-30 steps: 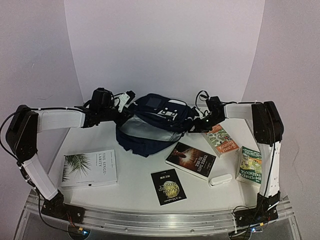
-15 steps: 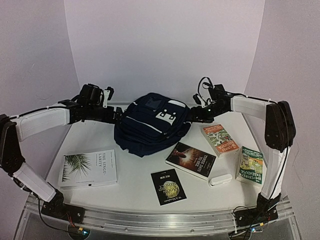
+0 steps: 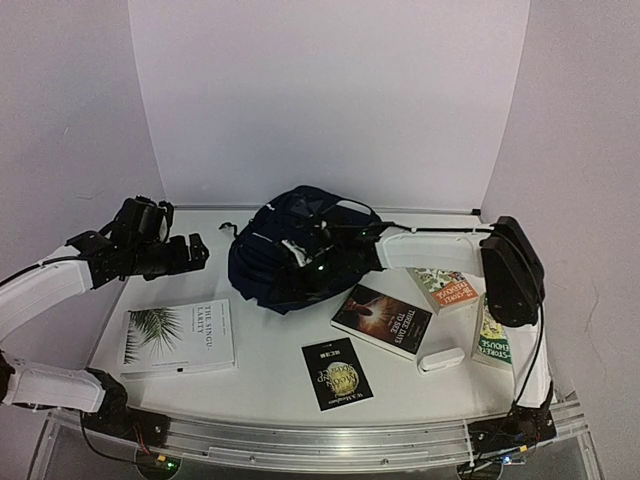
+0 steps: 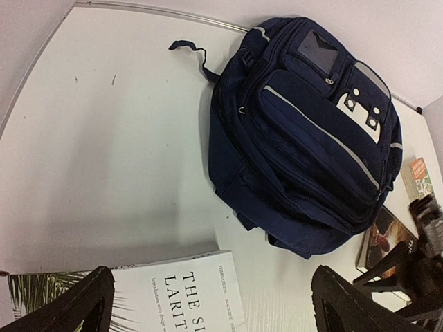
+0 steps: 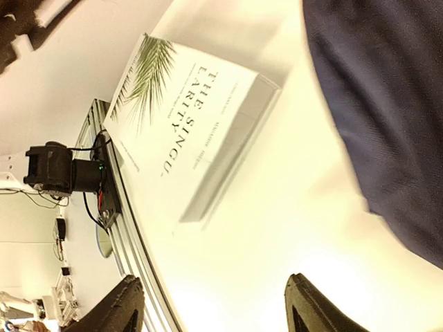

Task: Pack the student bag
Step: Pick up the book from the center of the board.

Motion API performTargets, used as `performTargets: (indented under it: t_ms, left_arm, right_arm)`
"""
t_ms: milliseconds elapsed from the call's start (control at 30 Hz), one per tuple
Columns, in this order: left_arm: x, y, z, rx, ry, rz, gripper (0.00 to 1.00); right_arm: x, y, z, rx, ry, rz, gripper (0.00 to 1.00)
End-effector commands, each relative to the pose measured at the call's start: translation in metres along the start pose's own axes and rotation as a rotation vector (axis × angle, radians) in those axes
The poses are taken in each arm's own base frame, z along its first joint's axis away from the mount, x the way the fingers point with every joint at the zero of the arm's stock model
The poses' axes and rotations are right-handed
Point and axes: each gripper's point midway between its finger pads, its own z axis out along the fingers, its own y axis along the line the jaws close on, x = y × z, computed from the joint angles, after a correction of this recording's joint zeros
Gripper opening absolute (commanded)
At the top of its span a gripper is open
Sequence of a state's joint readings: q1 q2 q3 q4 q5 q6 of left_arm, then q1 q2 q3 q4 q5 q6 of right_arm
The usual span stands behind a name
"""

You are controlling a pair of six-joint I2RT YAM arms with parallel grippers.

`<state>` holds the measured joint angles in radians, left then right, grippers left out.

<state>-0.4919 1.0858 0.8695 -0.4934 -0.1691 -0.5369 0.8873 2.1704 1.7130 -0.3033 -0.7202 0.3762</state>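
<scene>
The student bag (image 3: pixel 300 225), a dark navy backpack with a thin white stripe and a grey label, lies on its back at the middle rear of the table; the left wrist view shows its front (image 4: pixel 304 131) from above. My left gripper (image 3: pixel 198 252) hovers to the bag's left, clear of it, jaws open and empty (image 4: pixel 208 308) above the white book's corner. My right arm reaches leftwards across the bag's front. Its gripper (image 3: pixel 290 258) hangs over the bag's near left edge, open with nothing in it (image 5: pixel 214 308). The bag's opening is hidden.
A white palm-leaf book (image 3: pixel 180 335) lies front left. A dark book (image 3: pixel 381 319), a small black book (image 3: pixel 337 373), a white oblong case (image 3: pixel 440 359), a colourful book (image 3: pixel 448 287) and a green book (image 3: pixel 490 340) lie front right. Walls enclose the table on three sides.
Both grippers let go of the bag's sides and opened. The left arm drew back to the left. The right arm swung leftwards across the bag, which has settled flat.
</scene>
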Motion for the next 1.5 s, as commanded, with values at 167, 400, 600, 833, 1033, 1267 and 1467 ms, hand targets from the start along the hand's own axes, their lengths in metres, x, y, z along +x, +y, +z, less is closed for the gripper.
performTargets:
  t_ms: [167,400,600,833,1033,1267,1467]
  left_arm:
    - [-0.01,0.006,-0.023,-0.006,-0.055,-0.066,1.0]
    - [-0.011,0.005,-0.028,0.011,-0.068,-0.068,1.0]
    - [-0.009,0.008,-0.032,0.011,-0.077,-0.074,1.0]
    - [-0.006,0.011,-0.031,0.004,-0.079,-0.078,1.0]
    - [-0.008,0.009,-0.032,0.019,-0.093,-0.076,1.0]
    - [-0.014,0.001,-0.033,0.039,-0.09,-0.048,1.0]
    - [-0.026,-0.015,-0.031,0.085,-0.097,0.022,1.0]
  right_arm:
    - [-0.012,0.025,0.073,-0.075,-0.037,0.087,0.6]
    - [0.001,0.027,0.111,-0.105,0.012,0.141,0.57]
    - [0.01,0.03,0.134,-0.139,0.049,0.16,0.47]
    - [0.008,0.036,0.128,-0.149,0.045,0.151,0.15]
    - [-0.013,0.06,0.093,-0.178,-0.002,0.101,0.0]
    - [-0.041,0.067,0.035,-0.175,-0.079,0.047,0.0]
    - [-0.048,0.073,-0.017,-0.178,-0.098,-0.069,0.0]
